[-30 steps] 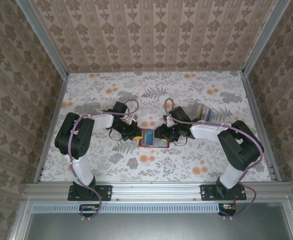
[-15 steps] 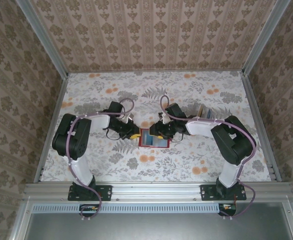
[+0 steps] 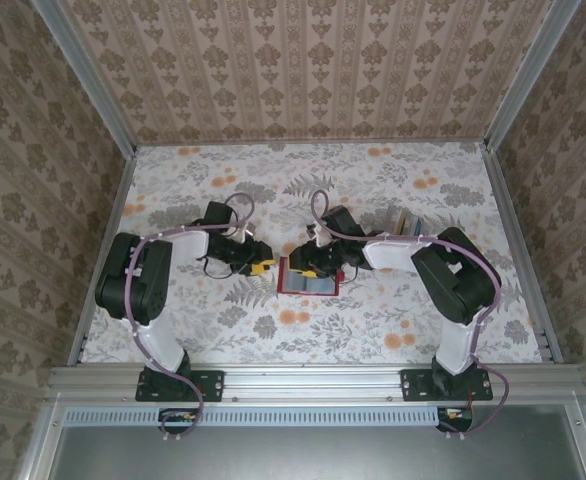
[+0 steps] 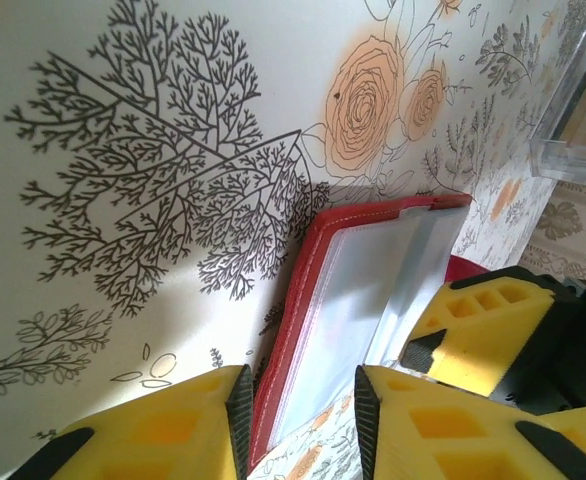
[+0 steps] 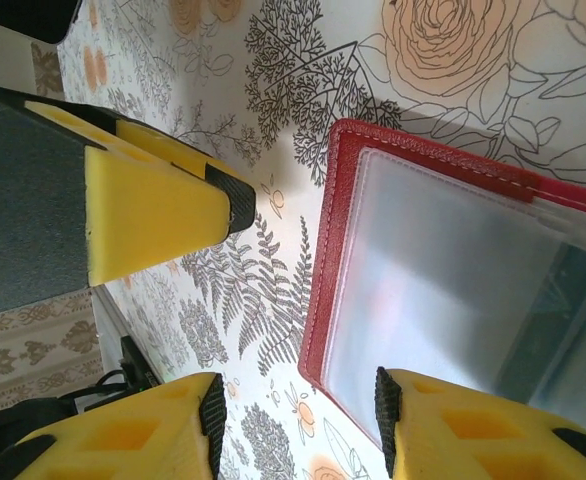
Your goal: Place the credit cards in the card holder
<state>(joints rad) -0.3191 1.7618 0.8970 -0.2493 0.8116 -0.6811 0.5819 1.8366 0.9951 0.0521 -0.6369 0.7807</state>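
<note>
The red card holder (image 3: 308, 281) lies open and flat on the flowered table, its greyish see-through pockets facing up. A bluish-grey patch under the pockets may be one of the credit cards (image 3: 315, 284); a dark shape (image 5: 565, 300) shows through the plastic in the right wrist view. My left gripper (image 3: 260, 266) is just left of the holder, open, with the holder's red edge (image 4: 308, 300) lying between its fingertips (image 4: 301, 410). My right gripper (image 3: 299, 262) hovers over the holder's left end, open, with the holder's corner (image 5: 348, 330) under its gap (image 5: 298, 405).
A small clear plastic box (image 3: 409, 223) stands right of the holder, behind the right arm, also seen as the box (image 4: 571, 130) in the left wrist view. The two grippers are close together, and the right one's yellow finger (image 4: 478, 325) is beside my left fingers. Metal rails edge the table.
The left gripper has opened and drawn back to the left. The right gripper has moved left over the card holder, whose blue patch now looks greyer.
</note>
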